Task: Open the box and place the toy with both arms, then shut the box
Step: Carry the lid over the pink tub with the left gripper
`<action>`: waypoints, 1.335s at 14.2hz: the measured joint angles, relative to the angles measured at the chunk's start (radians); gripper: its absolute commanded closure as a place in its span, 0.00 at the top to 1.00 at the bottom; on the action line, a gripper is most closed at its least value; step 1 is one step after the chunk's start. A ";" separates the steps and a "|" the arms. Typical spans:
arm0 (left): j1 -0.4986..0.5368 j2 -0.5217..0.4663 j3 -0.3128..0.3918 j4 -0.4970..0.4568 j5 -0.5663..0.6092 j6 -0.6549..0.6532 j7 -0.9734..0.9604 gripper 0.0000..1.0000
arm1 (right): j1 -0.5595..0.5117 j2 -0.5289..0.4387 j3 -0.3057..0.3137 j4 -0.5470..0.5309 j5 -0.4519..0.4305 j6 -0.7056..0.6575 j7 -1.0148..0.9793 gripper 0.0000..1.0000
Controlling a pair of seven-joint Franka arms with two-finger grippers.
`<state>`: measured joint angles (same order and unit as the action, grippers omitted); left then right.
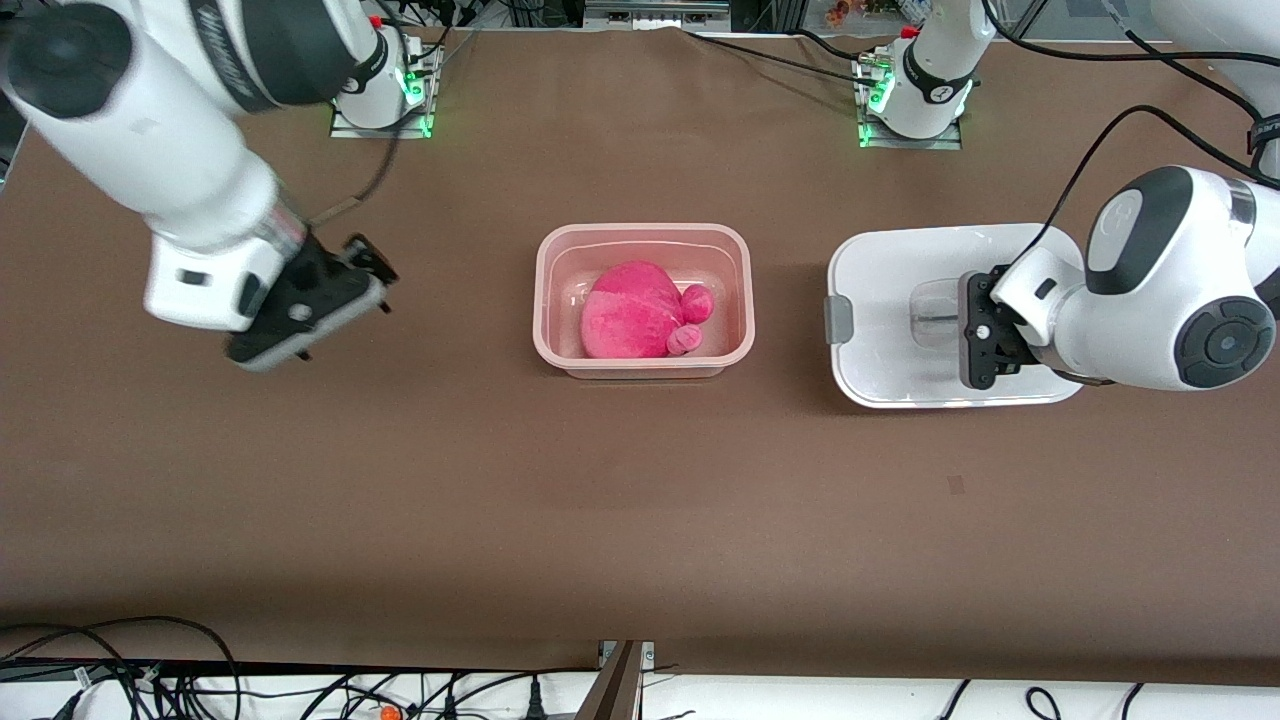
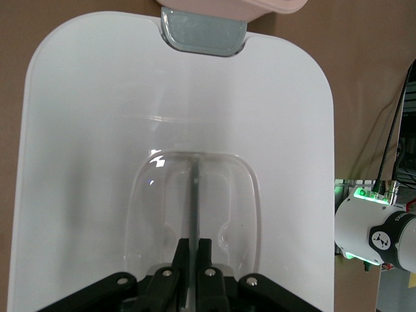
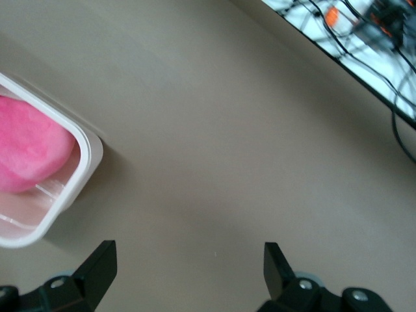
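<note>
The box (image 1: 545,300) stands open at the table's middle, and its rim also shows in the right wrist view (image 3: 78,169). The pink toy (image 1: 635,310) lies inside it and shows in that view too (image 3: 29,149). The white lid (image 1: 890,300) is held in the air beside the box, toward the left arm's end, with a grey clip (image 1: 838,318) facing the box. My left gripper (image 1: 962,328) is shut on the thin rib of the lid's clear handle (image 2: 194,188); the left wrist view shows the gripper (image 2: 195,250) over the lid (image 2: 97,130). My right gripper (image 1: 372,275) is open and empty above bare table, toward the right arm's end (image 3: 188,266).
A brown cloth covers the table (image 1: 640,500). Both arm bases (image 1: 380,90) (image 1: 915,100) stand along the edge farthest from the front camera. Cables (image 1: 150,670) lie past the edge nearest to it.
</note>
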<state>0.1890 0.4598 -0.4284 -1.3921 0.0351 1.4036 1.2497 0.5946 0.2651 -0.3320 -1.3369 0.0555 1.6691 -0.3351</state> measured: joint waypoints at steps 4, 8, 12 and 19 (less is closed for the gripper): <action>-0.145 0.000 -0.023 0.050 -0.092 0.028 -0.040 0.06 | -0.036 -0.091 -0.025 -0.075 0.000 -0.027 0.016 1.00; -0.384 0.026 -0.026 0.058 -0.123 0.237 -0.279 0.05 | -0.209 -0.194 0.083 -0.200 0.001 -0.027 0.128 1.00; -0.525 0.157 -0.016 0.054 -0.071 0.486 -0.409 0.06 | -0.369 -0.300 0.244 -0.300 -0.006 -0.029 0.271 1.00; -0.556 0.236 -0.015 0.057 -0.066 0.534 -0.422 0.06 | -0.389 -0.325 0.277 -0.313 -0.016 -0.025 0.311 1.00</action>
<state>-0.3668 0.6961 -0.4434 -1.3355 -0.0308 1.9377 0.8278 0.2051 -0.0604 -0.0554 -1.6497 0.0399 1.6436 -0.0244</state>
